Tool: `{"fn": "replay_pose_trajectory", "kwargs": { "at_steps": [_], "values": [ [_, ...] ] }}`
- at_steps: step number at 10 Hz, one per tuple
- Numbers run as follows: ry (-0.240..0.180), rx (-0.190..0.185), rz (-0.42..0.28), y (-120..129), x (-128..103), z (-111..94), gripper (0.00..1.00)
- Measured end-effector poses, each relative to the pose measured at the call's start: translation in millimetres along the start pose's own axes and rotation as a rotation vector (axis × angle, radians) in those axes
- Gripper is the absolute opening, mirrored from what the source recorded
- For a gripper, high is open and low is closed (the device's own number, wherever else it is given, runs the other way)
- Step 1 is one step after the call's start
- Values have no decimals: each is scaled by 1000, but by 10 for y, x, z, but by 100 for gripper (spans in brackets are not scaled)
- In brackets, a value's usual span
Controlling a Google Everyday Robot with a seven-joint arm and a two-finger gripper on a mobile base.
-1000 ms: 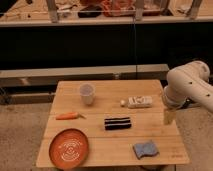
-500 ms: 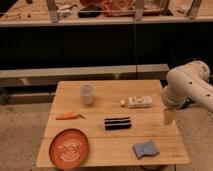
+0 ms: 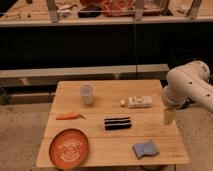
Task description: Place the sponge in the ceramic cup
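The blue-grey sponge [image 3: 145, 149] lies flat near the front right corner of the wooden table [image 3: 112, 142]. The white ceramic cup [image 3: 86, 93] stands upright at the back left of the table, far from the sponge. My gripper [image 3: 169, 117] hangs from the white arm over the table's right edge, pointing down, behind the sponge and above it. It is open and holds nothing.
A black ridged block [image 3: 118, 123] lies mid-table. A flat white oblong object [image 3: 139, 102] sits left of the gripper. An orange plate [image 3: 69, 148] is at the front left, and an orange carrot is behind it. A dark counter stands behind the table.
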State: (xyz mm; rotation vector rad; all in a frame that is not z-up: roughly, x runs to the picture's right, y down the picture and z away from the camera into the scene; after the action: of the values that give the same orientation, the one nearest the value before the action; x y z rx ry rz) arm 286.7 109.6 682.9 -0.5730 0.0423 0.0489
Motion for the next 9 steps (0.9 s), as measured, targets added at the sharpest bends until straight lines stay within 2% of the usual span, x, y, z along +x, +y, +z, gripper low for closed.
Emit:
{"fn": "replay_pose_trajectory", "kwargs": {
  "at_steps": [4,9],
  "values": [
    [0,0,-1,9,0,7,80],
    [-53,-13,-25,425,-206,383,80]
  ]
}}
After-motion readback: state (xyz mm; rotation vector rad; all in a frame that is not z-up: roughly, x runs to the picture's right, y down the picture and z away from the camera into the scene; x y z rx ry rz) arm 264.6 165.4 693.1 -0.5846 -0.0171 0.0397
